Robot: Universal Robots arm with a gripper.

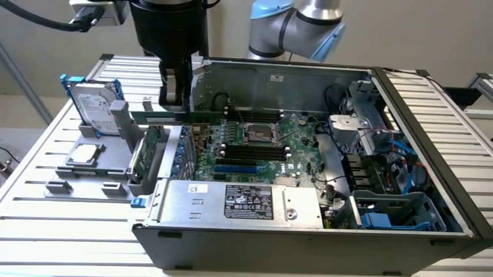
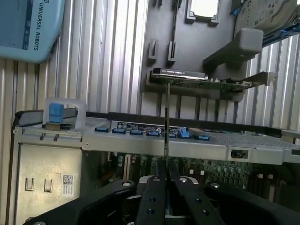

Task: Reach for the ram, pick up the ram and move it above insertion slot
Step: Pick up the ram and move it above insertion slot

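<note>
Grey holder (image 1: 92, 173) sits on the slatted table (image 1: 46, 231), at the exterior view's left, with a hard drive (image 1: 94, 107) and a green card (image 1: 146, 151) standing in it. Next to it, the gripper (image 1: 175, 98) pinches the ram (image 1: 181, 117) tight and holds it on edge in the air, at the open computer case's (image 1: 308, 231) edge. Further right lies the motherboard (image 1: 266, 141) with its dark slots (image 1: 253, 151).

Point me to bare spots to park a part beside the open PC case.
Free: slatted table in front of the grey fixture, left of the case in the exterior view. Crowded: the fixture, holding hard drive and expansion card.
</note>
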